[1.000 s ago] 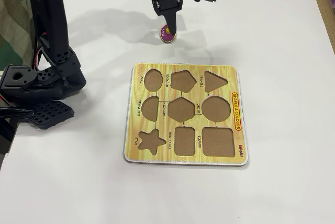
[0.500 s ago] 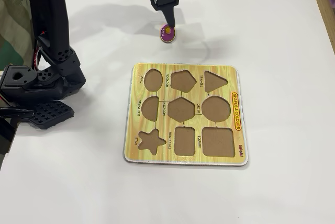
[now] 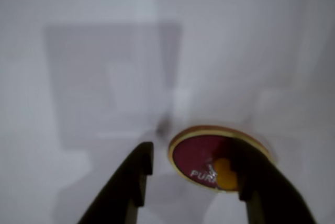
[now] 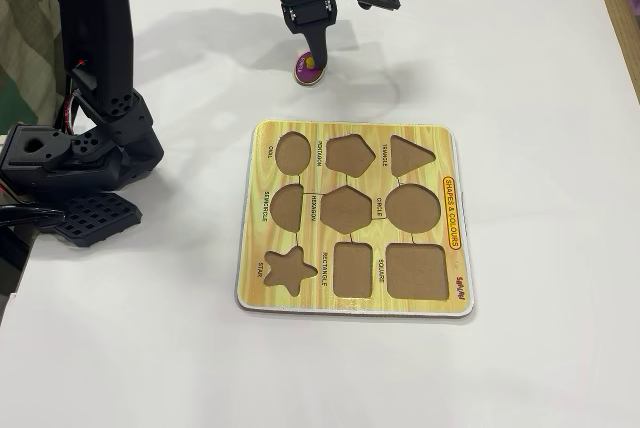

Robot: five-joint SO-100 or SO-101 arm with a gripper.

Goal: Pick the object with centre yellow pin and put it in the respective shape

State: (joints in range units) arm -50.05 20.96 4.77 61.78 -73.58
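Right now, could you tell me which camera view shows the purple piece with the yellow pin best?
The wrist view: the purple piece fills the lower frame, its yellow pin and part of its lettering visible between the gripper's fingers, though blurred. In the fixed view it is small, partly hidden by the gripper.

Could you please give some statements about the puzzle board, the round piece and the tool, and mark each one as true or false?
1. Every hole in the puzzle board is empty. True.
2. The round piece lies inside the circle hole. False: it lies on the white table, beyond the board's far edge in the fixed view.
3. The tool is open, with one finger on each side of the yellow pin. True.
4. The round piece is green. False: it is purple with a light rim.
5. The board has a star hole. True.
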